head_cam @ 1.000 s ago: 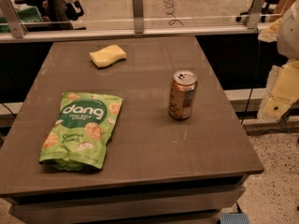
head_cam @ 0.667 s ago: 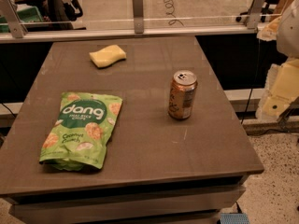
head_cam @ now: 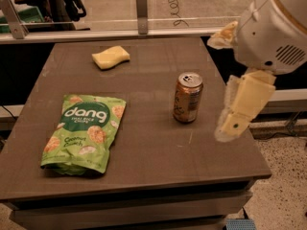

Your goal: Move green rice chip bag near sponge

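Hovering right of the can (head_cam: pixel 187 97), end effector (head_cam: pixel 218 86) spread wide, empty, touching nothing.

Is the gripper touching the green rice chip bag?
Apart. Camera view shows the gripper at the table's right edge, beyond the soda can, far from the green rice chip bag.

On the table (head_cam: pixel 153 169): green rice chip bag (head_cam: pixel 85 133) front left; sponge (head_cam: pixel 111 57) behind it, well apart; can (head_cam: pixel 187 97) right of centre. Gripper (head_cam: pixel 225 80) hangs above the right edge, beside the can.
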Controlling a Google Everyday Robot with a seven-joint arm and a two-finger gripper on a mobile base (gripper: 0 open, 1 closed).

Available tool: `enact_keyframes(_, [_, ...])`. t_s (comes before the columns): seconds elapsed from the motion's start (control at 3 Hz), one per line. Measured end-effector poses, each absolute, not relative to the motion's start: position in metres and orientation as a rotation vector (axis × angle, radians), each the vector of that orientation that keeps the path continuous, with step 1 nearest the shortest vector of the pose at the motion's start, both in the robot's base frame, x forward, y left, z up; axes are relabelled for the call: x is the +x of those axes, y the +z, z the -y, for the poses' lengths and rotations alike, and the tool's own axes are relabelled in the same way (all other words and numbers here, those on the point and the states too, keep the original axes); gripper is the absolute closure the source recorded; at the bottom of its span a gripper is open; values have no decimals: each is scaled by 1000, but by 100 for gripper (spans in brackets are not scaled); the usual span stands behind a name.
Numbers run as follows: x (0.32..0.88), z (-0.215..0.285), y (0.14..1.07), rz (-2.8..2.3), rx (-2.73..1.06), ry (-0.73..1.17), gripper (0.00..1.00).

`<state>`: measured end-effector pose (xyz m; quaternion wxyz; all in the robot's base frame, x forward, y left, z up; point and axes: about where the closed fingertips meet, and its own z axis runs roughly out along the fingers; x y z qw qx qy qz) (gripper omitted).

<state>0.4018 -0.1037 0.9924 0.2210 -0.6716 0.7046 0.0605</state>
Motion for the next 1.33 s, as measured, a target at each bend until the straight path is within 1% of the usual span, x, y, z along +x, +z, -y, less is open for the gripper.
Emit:
enact_keyframes(0.33, [374,31,993,-1754,-1953,305,0])
enact_keyframes(0.67, [352,-33,979,-1586,-2033,384,0])
enact_keyframes(1.0, [348,-38,985,-1569,-2035,367,0])
enact_keyframes(1.33, [341,-33,988,-1547,-2035,319,0])
